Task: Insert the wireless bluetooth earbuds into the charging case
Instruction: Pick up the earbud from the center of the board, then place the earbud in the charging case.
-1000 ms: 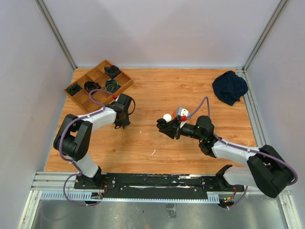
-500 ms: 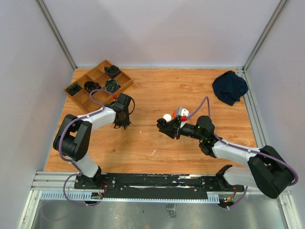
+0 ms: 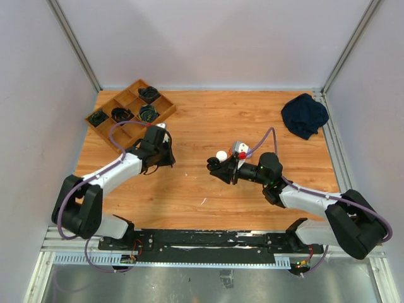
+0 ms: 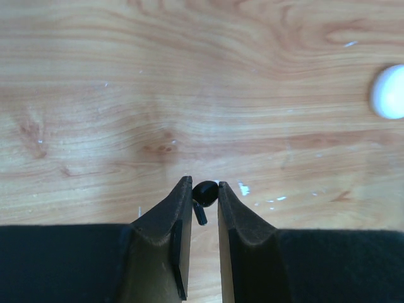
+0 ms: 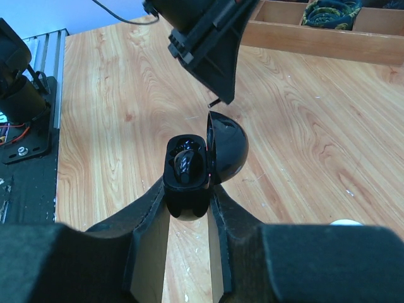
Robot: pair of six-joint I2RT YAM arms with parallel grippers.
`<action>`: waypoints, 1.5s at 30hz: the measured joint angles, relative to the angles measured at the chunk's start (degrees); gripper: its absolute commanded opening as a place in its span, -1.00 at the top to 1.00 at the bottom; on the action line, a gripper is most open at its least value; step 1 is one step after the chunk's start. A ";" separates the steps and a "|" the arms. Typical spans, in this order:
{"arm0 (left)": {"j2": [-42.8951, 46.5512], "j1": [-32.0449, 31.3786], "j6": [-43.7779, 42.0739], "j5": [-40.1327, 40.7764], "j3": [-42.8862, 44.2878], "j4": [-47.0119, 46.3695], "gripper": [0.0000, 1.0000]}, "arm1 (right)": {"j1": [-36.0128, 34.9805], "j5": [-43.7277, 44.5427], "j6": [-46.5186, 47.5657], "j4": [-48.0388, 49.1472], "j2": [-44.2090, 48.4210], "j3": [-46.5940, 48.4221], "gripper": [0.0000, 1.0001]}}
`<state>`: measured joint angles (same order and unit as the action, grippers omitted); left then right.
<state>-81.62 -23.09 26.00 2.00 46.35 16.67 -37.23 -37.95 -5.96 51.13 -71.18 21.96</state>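
A black earbud (image 4: 204,192) is pinched between the tips of my left gripper (image 4: 204,189), which is shut on it just above the wood, its short stem pointing back between the fingers. In the top view the left gripper (image 3: 169,159) sits left of centre. My right gripper (image 5: 188,189) is shut on the black charging case (image 5: 187,189), held with its lid (image 5: 228,148) swung open to the right. A second black earbud (image 5: 187,163) lies seated inside. The left gripper's fingers (image 5: 214,76) hang just beyond the case. From above, the case (image 3: 214,166) is at the table's middle.
A white round case (image 3: 221,154) lies just behind the right gripper. A wooden compartment tray (image 3: 165,115) of dark cables stands at the back left. A dark blue cloth (image 3: 304,115) is at the back right.
The left jaws have closed on the black earbud. The left arm has lifted its gripper a little, its elbow swinging left and its gripper edging toward the case. The right arm has stayed still.
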 measured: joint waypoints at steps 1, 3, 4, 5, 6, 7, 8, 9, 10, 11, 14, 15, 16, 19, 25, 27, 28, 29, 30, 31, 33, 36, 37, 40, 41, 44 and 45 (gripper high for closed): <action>1.38 -0.11 0.00 -0.37 -0.55 -0.87 0.64 | 0.00 0.02 -0.04 0.02 -0.11 0.07 0.72; 4.96 -0.50 0.04 -1.09 -1.95 -3.08 0.63 | 0.00 0.04 -0.09 0.07 -0.48 0.22 0.72; 6.91 -0.81 0.09 -1.51 -2.67 -4.22 0.63 | 0.00 0.07 -0.11 0.09 -0.76 0.35 0.72; 8.70 -1.18 0.17 -1.92 -3.34 -5.29 0.63 | -0.02 0.09 -0.20 0.09 -0.98 0.50 0.72; 10.58 -1.55 0.20 -2.23 -4.07 -6.67 0.63 | -0.11 0.09 -0.22 0.09 -1.18 0.63 0.72; 12.28 -1.92 0.24 -2.62 -4.74 -7.96 0.63 | -0.15 0.09 -0.26 0.11 -1.33 0.87 0.72; 14.12 -2.29 0.35 -2.97 -5.55 -9.44 0.64 | -0.15 0.11 -0.26 0.22 -1.49 1.05 0.72; 15.80 -2.67 0.39 -3.21 -6.36 -10.93 0.65 | -0.22 0.11 -0.31 0.37 -1.55 1.16 0.72; 18.10 -3.02 0.39 -3.45 -7.52 -12.98 0.65 | -0.22 0.13 -0.33 0.52 -1.57 1.18 0.72; 19.04 -3.50 0.39 -3.56 -7.93 -13.75 0.65 | -0.22 0.13 -0.39 0.70 -1.57 1.20 0.72; 23.54 -5.44 0.07 -3.82 -10.34 -17.97 0.66 | -0.22 0.22 -0.79 1.33 -1.60 1.46 0.72; 25.00 -6.23 -0.15 -4.02 -11.15 -19.39 0.66 | -0.22 0.26 -1.03 1.49 -1.60 1.64 0.72; 26.10 -6.88 -0.33 -4.20 -11.72 -20.57 0.65 | -0.24 0.28 -1.29 1.73 -1.62 1.79 0.72; 29.75 -9.29 -1.42 -4.57 -13.49 -24.79 0.65 | -0.26 0.24 -1.84 2.32 -1.62 2.34 0.72; 33.90 -13.42 -4.74 -5.49 -14.21 -31.47 0.63 | -0.28 0.07 -3.21 3.43 -1.60 3.39 0.72; 34.69 -14.32 -5.64 -6.19 -14.43 -33.62 0.61 | -0.68 0.07 -3.67 3.63 -1.57 3.74 0.72; 35.04 -14.75 -6.19 -6.64 -14.60 -34.80 0.59 | -1.07 0.04 -4.00 3.76 -1.55 3.91 0.72; 35.32 -15.30 -6.69 -7.02 -14.82 -36.02 0.58 | -1.42 0.02 -4.24 3.91 -1.46 4.04 0.72; 35.52 -15.76 -7.15 -7.39 -15.04 -37.00 0.58 | -1.70 0.00 -4.42 3.93 -1.38 4.20 0.72; 35.76 -16.35 -7.85 -7.89 -15.39 -38.23 0.57 | -1.81 -0.09 -4.59 3.98 -1.27 4.42 0.72; 36.06 -17.46 -9.14 -8.70 -16.11 -40.70 0.56 | -2.19 -0.09 -4.90 4.13 -0.85 4.85 0.72; 36.17 -19.08 -11.21 -10.10 -17.38 -44.78 0.55 | -2.43 -0.11 -5.40 4.37 -0.07 5.16 0.72; 36.13 -19.45 -11.76 -10.51 -17.68 -45.90 0.54 | -2.49 -0.13 -5.60 4.39 0.13 5.33 0.72; 35.65 -20.52 -13.51 -11.96 -18.14 -49.16 0.53 | -2.82 -0.13 -6.08 4.79 0.50 5.55 0.72; 35.43 -20.90 -14.03 -12.35 -18.16 -50.18 0.53 | -2.91 -0.15 -6.27 4.85 0.63 5.55 0.73; 34.95 -21.94 -15.43 -13.38 -18.27 -52.83 0.52 | -2.95 -0.15 -6.97 5.31 0.90 5.57 0.73; 34.84 -22.23 -15.80 -13.70 -18.36 -53.55 0.52 | -2.95 -0.15 -7.21 5.57 0.90 5.57 0.73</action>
<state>-46.78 -45.32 10.20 -11.70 27.99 -36.88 -40.18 -38.11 -13.17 56.71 -70.28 27.53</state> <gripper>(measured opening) 0.241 0.271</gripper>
